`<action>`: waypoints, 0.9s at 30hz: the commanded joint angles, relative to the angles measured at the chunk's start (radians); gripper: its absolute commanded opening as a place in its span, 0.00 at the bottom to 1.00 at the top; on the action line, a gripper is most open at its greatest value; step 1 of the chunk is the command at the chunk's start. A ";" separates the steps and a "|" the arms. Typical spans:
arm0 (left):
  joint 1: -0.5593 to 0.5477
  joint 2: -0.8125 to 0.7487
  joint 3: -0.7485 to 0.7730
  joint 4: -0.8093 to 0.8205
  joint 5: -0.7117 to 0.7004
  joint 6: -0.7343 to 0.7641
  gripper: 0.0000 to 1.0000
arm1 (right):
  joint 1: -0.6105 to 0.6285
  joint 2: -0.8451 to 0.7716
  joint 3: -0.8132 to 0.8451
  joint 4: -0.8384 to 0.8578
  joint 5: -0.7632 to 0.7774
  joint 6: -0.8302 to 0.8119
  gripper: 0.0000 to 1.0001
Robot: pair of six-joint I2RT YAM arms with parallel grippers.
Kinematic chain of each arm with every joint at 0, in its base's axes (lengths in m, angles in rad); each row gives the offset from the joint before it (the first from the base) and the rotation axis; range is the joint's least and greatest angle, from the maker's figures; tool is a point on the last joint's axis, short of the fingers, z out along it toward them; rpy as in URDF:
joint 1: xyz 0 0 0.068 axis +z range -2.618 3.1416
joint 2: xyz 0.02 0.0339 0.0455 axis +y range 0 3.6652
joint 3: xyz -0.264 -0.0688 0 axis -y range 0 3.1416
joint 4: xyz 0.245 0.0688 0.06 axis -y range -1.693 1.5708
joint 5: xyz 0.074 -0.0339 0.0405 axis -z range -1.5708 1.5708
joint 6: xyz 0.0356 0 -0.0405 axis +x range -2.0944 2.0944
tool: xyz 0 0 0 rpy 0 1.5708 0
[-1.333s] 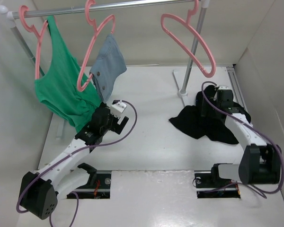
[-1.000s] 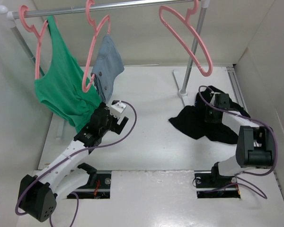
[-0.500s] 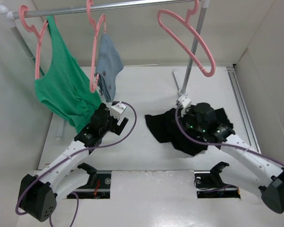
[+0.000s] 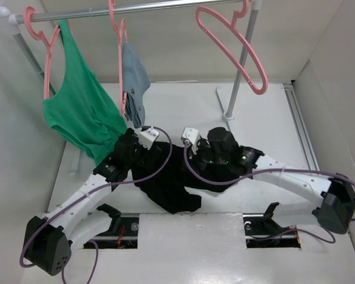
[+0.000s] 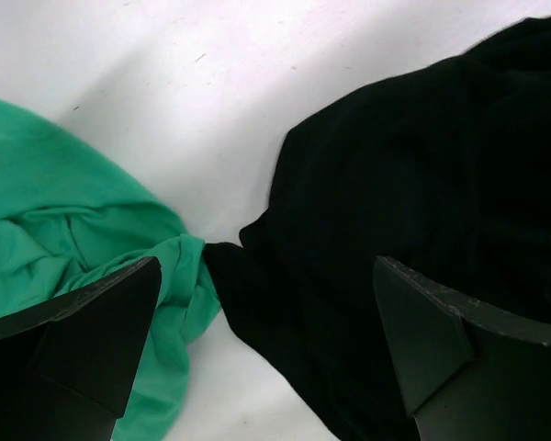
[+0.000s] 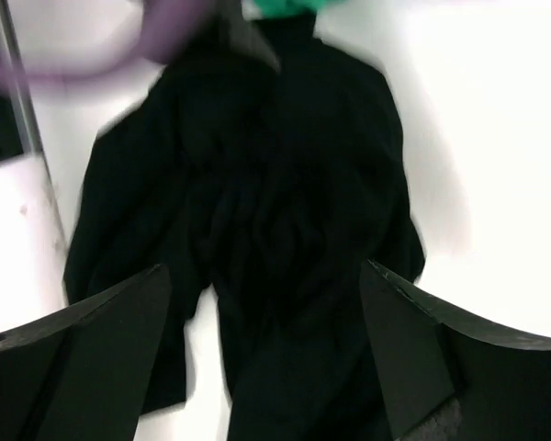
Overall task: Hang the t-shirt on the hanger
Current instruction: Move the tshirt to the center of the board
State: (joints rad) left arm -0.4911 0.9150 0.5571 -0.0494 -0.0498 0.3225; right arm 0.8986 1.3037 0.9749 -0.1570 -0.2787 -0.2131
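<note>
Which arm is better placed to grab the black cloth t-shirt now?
Probably right: the right gripper hangs open over the black cloth t-shirt alone; the left gripper, also open, straddles its edge and the green tank top.

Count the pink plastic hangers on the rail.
3: the left pink plastic hanger carries the green tank top; the middle pink hanger carries the grey-blue garment; the empty pink hanger hangs at the right.

Black t-shirt [image 4: 168, 190] crumpled on table [image 4: 183, 106], near centre; bare pink hanger [image 4: 260, 90] hooked on rail [image 4: 160, 6], tilted.
</note>
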 commanded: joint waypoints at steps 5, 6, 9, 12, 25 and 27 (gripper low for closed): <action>-0.004 0.018 0.073 -0.136 0.270 0.202 1.00 | -0.084 -0.294 -0.229 -0.019 0.171 0.125 0.90; -0.004 0.031 0.073 -0.176 0.321 0.237 1.00 | -0.111 -0.305 -0.252 -0.019 0.193 0.150 0.89; -0.015 0.142 0.096 -0.236 0.289 0.320 1.00 | -0.239 -0.275 -0.300 -0.033 0.184 0.202 0.86; -0.015 0.269 0.116 -0.260 0.229 0.403 1.00 | -0.290 -0.172 -0.309 -0.046 0.173 0.202 0.85; -0.133 0.315 0.061 -0.313 0.162 0.513 0.33 | -0.343 0.179 -0.280 0.007 0.173 0.212 0.57; -0.133 0.297 0.061 -0.296 0.127 0.500 0.00 | -0.343 0.190 -0.271 0.007 0.173 0.212 0.09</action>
State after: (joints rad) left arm -0.6216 1.2640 0.6281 -0.3275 0.1104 0.8112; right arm 0.5571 1.4612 0.6918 -0.1684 -0.0895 -0.0139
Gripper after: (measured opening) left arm 0.077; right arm 0.274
